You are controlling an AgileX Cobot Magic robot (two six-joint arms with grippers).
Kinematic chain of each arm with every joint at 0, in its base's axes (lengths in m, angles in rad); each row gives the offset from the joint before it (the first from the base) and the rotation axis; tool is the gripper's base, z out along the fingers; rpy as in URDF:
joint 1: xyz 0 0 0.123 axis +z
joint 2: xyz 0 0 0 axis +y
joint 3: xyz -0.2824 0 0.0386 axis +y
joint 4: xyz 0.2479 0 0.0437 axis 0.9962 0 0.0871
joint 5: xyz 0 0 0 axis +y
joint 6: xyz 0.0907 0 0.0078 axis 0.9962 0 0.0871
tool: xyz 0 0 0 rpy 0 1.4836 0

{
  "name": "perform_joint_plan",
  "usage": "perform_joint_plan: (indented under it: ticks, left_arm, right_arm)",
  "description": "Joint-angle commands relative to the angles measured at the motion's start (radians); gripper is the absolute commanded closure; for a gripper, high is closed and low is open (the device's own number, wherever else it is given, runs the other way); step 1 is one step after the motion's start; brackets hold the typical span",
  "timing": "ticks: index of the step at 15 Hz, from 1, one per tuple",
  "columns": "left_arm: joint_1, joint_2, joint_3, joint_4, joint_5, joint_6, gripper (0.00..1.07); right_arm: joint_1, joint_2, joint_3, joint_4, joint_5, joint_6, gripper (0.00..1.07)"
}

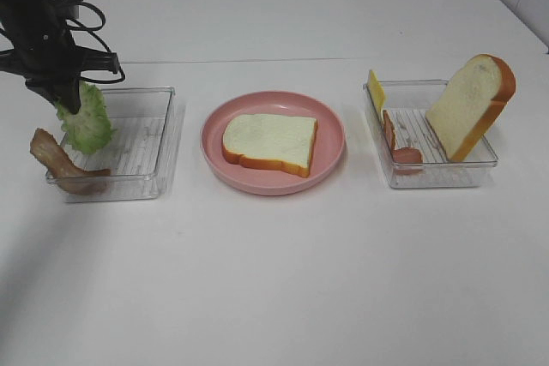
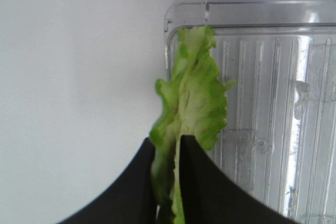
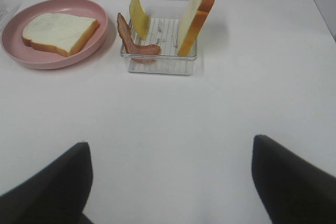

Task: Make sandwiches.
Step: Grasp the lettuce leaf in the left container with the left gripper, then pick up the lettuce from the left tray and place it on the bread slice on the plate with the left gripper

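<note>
My left gripper [image 1: 70, 99] hangs over the far left corner of the left clear tray [image 1: 137, 147], shut on a ruffled green lettuce leaf [image 1: 86, 119]. In the left wrist view the lettuce [image 2: 191, 98] is pinched between the two black fingers [image 2: 210, 192]. A white bread slice [image 1: 270, 143] with an orange-brown crust lies flat on the round pink plate [image 1: 330, 156] in the middle. No stacked sandwiches are in view. My right gripper [image 3: 170, 192] stands open and empty, high over bare table, short of the right tray [image 3: 163, 64].
A brown bacon strip [image 1: 60, 160] droops over the left tray's near left corner. The right tray [image 1: 429, 173] holds a yellow cheese slice [image 1: 376, 92], a bacon strip [image 1: 396, 145] and a bread slice [image 1: 472, 105] leaning on edge. White table all around.
</note>
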Motion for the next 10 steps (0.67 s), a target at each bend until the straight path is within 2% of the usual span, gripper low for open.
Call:
perform_joint_plan:
  ticks: [1, 6, 10]
  left_arm:
    - [0.000, 0.003, -0.001, 0.008, -0.006, 0.004, 1.07]
    - [0.000, -0.034, -0.006, 0.004, -0.028, 0.008, 1.07]
    - [0.000, -0.081, -0.070, -0.078, -0.011, 0.027, 1.07]
  right_arm:
    - [-0.006, -0.012, 0.003, -0.003, -0.009, -0.005, 0.29]
    - [-0.006, -0.012, 0.003, -0.003, -0.009, -0.005, 0.29]
    - [-0.006, -0.012, 0.003, -0.003, -0.009, -0.005, 0.29]
